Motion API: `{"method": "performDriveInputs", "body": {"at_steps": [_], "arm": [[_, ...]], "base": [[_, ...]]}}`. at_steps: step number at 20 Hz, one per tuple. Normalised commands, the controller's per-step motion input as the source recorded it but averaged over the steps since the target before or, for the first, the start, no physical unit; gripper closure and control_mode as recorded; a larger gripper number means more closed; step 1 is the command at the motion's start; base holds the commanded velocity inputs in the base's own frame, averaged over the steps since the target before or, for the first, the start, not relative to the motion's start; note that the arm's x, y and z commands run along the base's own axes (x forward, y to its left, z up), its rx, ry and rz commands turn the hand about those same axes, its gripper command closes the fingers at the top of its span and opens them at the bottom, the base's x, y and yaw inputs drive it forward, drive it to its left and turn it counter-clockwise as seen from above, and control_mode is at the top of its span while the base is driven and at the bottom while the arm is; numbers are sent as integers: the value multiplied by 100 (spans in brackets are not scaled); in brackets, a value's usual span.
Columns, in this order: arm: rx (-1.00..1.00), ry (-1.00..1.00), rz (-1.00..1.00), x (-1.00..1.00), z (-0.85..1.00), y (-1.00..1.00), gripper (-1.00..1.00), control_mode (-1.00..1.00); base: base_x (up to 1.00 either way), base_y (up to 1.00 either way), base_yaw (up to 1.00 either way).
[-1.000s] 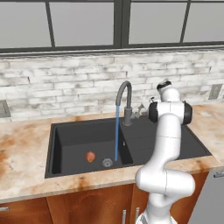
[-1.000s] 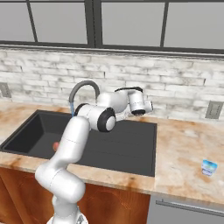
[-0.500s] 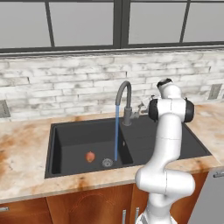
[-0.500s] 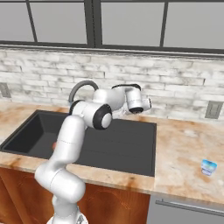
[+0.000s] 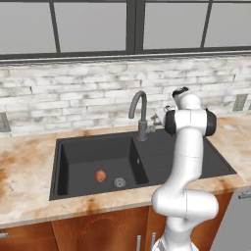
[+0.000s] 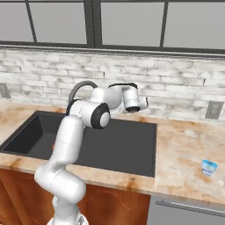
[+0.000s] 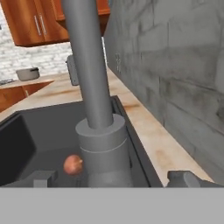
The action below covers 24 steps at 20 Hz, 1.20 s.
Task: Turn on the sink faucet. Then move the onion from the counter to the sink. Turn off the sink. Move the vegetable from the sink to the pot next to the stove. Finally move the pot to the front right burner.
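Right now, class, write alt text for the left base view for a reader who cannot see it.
A white robot arm reaches up beside a dark gooseneck faucet with no water running. A small reddish onion sits in the black sink near the drain.

Marbled counter [image 5: 29, 171]; sink [image 5: 162, 162] inset; small cup [image 6: 209, 167].

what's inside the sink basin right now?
The onion rests on the sink floor just left of the round drain; no stream shows under the faucet. The near wall hides the basin's front strip from the left base view.
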Motion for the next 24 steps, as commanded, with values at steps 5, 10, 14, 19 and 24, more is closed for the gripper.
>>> {"method": "performDriveInputs", "body": {"at_steps": [5,10,14,19,24], "arm": [[-1,-2,0,1,0,-13,-100,-100],[0,0,0,12,0,-42,-100,-100],[0,-2,0,0,5,-43,-100,-100],[0,-11,0,-53,27,-13,-100,-100],[0,-12,-2,-100,28,18,-100,-100]], "base": [[0,0,0],[0,0,0],[0,0,0],[0,0,0],[0,0,0]]}}
